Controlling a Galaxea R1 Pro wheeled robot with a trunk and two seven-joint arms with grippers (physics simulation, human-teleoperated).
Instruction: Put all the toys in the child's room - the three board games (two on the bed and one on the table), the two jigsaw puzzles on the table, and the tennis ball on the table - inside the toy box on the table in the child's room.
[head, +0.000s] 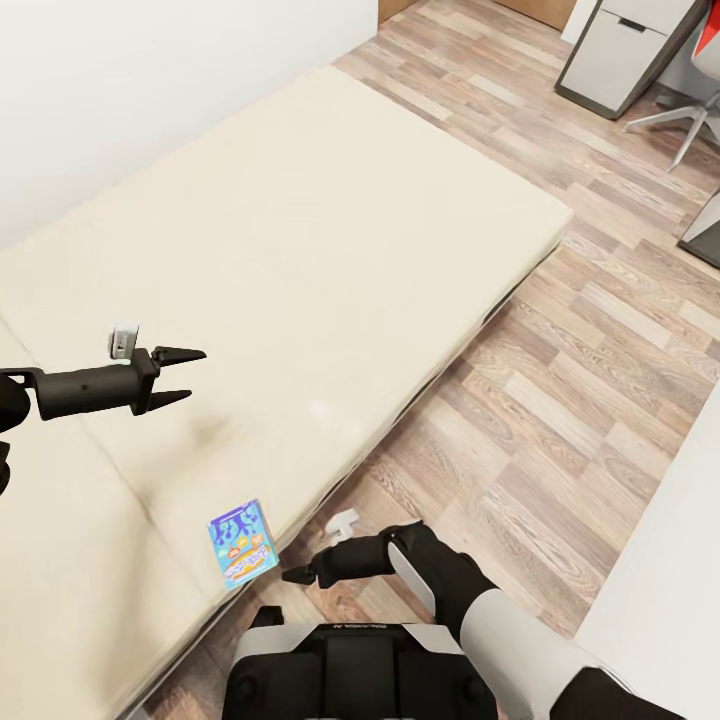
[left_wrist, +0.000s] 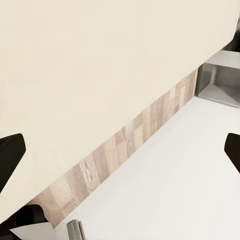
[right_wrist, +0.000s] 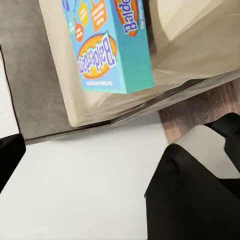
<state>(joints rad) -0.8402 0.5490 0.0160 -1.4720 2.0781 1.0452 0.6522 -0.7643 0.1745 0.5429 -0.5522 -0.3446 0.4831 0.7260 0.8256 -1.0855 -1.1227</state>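
Left gripper (head: 183, 377): fingers spread, empty, above cream bed (head: 300, 250). Board game (head: 243, 543): flat blue box, orange-and-white lettering, apparently "Balderdash", lying near bed's front edge. Right gripper (head: 296, 574): just beside box; fingers spread.
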